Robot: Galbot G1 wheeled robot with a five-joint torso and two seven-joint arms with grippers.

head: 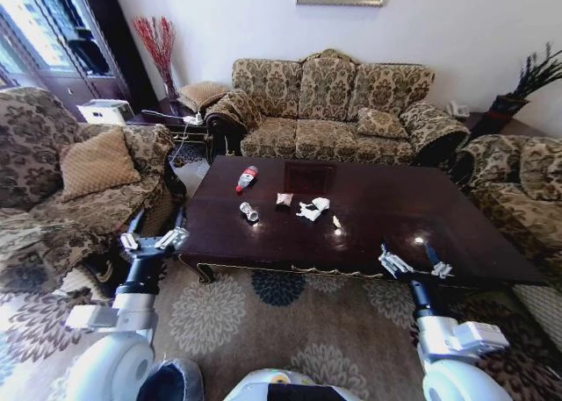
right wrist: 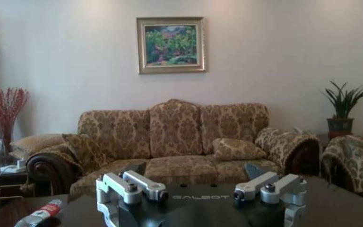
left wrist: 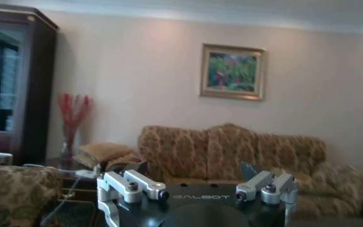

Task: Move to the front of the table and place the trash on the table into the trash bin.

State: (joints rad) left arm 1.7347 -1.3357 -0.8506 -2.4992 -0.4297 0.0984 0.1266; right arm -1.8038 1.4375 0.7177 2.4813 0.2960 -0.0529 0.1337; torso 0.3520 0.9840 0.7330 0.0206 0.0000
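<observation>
White rounded arms end in black wrists marked GALBOT (silver-grey fingers [right wrist: 131,187] with dark screws).

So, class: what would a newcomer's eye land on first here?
Probably the table, glossy and dark at the room's middle, with the trash scattered on it: a bottle, a can, white tissues. Next, the left gripper and right gripper, both open, near its front edge.
</observation>
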